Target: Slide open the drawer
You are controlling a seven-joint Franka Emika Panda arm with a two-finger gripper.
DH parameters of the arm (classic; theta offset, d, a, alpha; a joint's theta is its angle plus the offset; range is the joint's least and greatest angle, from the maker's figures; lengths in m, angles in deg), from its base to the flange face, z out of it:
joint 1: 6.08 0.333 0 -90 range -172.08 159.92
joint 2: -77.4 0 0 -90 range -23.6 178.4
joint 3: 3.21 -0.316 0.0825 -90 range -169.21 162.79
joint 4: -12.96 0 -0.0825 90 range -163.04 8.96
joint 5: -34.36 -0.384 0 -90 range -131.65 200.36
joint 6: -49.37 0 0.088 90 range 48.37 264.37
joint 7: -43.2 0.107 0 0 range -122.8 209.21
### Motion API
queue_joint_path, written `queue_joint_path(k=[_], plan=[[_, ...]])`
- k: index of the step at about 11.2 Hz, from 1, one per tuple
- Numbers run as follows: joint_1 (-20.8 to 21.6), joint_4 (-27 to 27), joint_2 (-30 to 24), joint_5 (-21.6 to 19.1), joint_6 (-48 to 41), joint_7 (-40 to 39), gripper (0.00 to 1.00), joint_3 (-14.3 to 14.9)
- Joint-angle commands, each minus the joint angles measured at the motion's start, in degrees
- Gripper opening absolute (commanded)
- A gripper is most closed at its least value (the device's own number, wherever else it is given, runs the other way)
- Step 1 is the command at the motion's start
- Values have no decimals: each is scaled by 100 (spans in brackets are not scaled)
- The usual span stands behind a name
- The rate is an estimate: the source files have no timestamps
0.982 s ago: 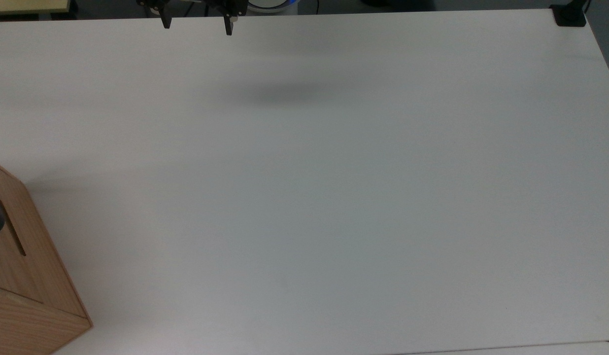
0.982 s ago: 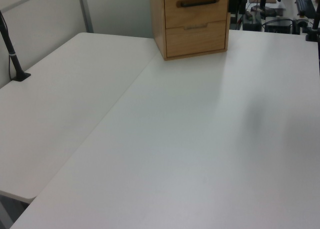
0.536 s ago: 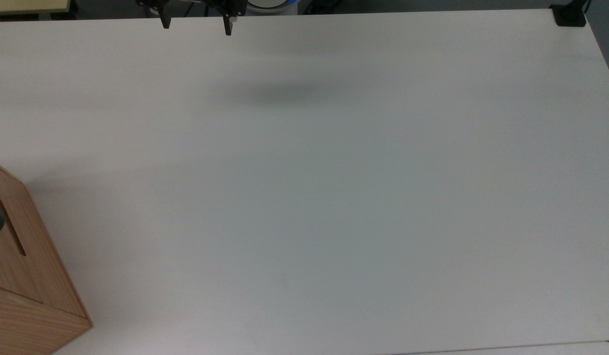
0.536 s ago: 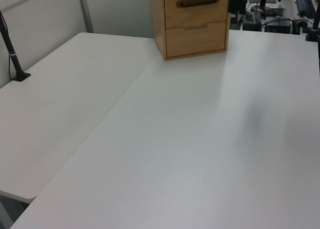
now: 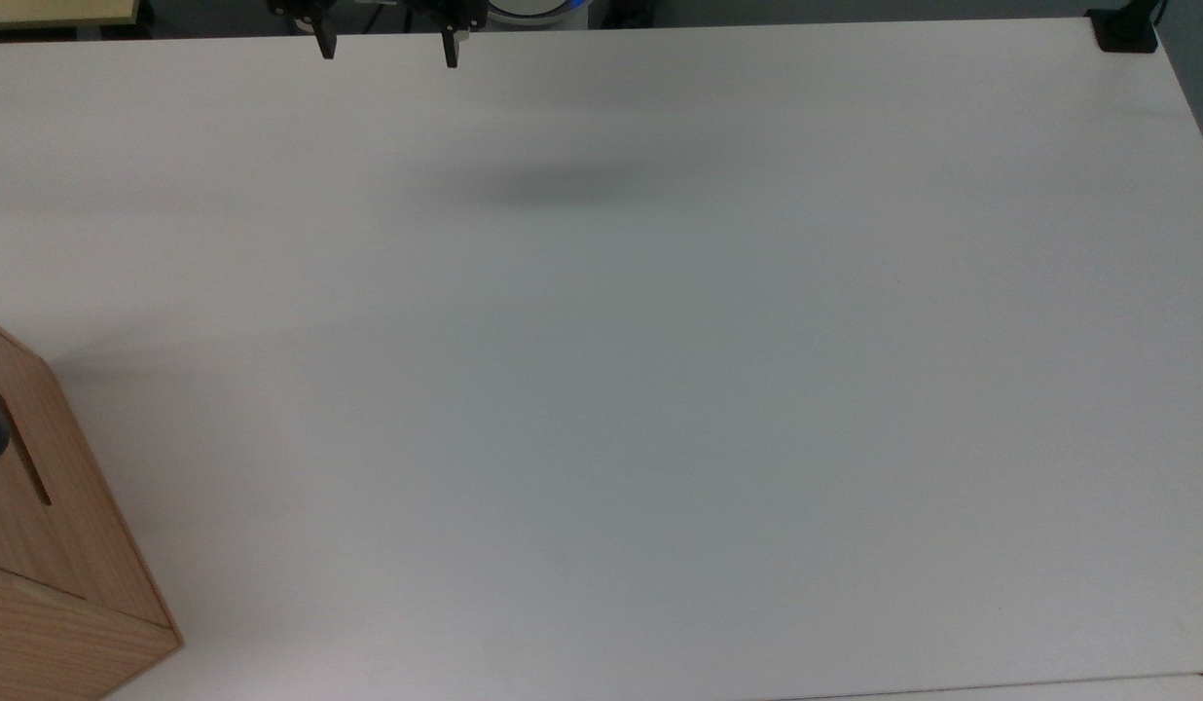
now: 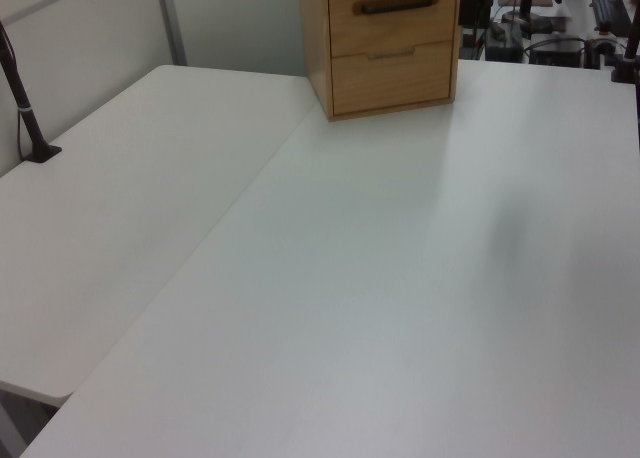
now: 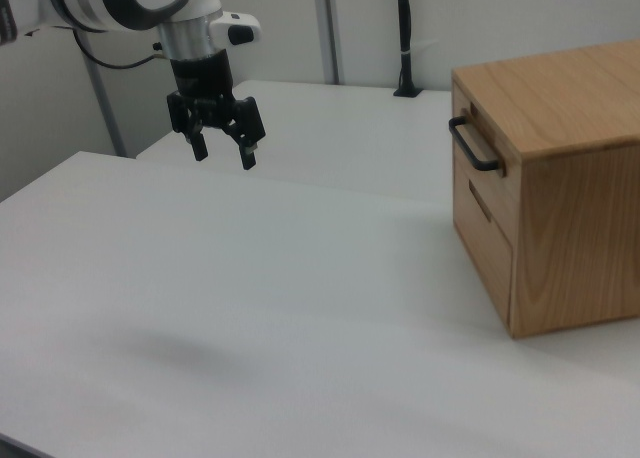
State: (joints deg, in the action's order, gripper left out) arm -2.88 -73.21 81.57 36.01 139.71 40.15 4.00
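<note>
We are seeing the tool (image 7: 222, 150) hanging above the white worktop (image 7: 250, 278) with its two fingers spread apart and gripping nothing; in the top view it (image 5: 387, 47) is sitting at the upper edge. Well apart from it, the drawer (image 7: 470, 153) is sitting flush in the wooden cabinet (image 7: 570, 178) at the right view's right, its black handle (image 7: 472, 145) untouched.

No readable text, labels or numbers, as far as visible.
</note>
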Motion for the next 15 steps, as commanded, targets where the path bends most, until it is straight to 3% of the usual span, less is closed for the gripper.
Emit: queue_joint_path(k=[1, 3, 7, 10, 11, 13, 15], plan=[[-56, -101, -57, 168, -70, -291, 100, -18], [-65, -110, -47, 370, 568, -1314, 100, 17], [-65, -93, 267, 879, 2062, -3400, 100, 394], [-117, -75, 760, 1239, 3563, -3535, 100, 720], [-118, -75, 926, 1258, 4108, -3518, 100, 973], [-126, -75, 1243, 1415, 4875, -3500, 93, 1116], [-127, -75, 1612, 1609, 5735, -3483, 92, 1440]])
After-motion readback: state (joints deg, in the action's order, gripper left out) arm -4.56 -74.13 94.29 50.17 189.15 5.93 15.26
